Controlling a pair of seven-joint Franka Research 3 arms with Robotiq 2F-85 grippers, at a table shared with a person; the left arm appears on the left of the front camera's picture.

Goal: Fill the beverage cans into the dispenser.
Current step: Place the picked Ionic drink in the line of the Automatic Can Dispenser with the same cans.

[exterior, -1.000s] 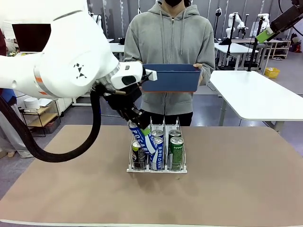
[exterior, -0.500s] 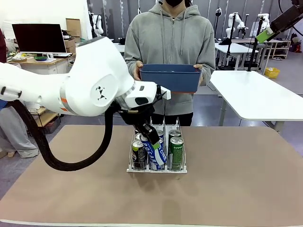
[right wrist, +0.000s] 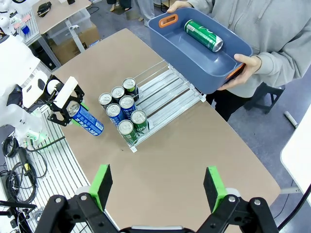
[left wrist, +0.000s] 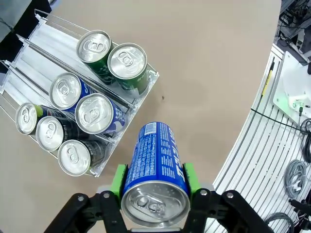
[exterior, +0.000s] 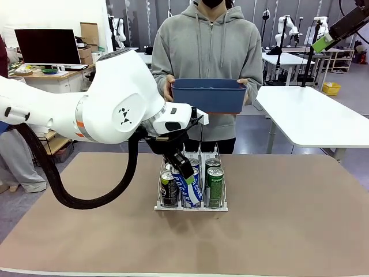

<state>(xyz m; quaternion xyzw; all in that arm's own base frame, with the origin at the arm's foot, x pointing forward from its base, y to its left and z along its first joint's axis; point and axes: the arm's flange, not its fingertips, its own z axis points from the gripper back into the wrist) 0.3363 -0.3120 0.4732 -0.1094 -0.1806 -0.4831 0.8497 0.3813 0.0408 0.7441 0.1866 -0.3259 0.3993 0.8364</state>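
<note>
Found dispenser (exterior: 219,208) on table (exterior: 288,231), mid-width, toward the far edge. Counted seven upright cans in it, all bunched at the front lip.
- Left lane: three, front two black cans (left wrist: 73,156); rear can (left wrist: 26,118) colour not clear.
- Middle lane: two Pocari cans (left wrist: 95,112).
- Right lane: two green cans (left wrist: 127,60).

Beyond the far edge: blue bin (exterior: 207,97), level, gripped at both ends by the person's hands (right wrist: 245,65). One green can (right wrist: 203,35) on its side inside, nothing else in there.

Left arm: in from the left, elbow high, wrist bent down toward the dispenser's near side. Left gripper (left wrist: 154,177) raised off the table, just short of the front lip. Jaws clamped on a held can (right wrist: 86,121), Pocari type, green pads on opposite sides of the body near the silver top. Can tilted, base aimed at the dispenser front, clear of the table. Contact with the racked cans: cannot tell.

Right gripper (right wrist: 156,180): high over the table, looking down on it. Jaws spread wide, nothing between them.
</note>
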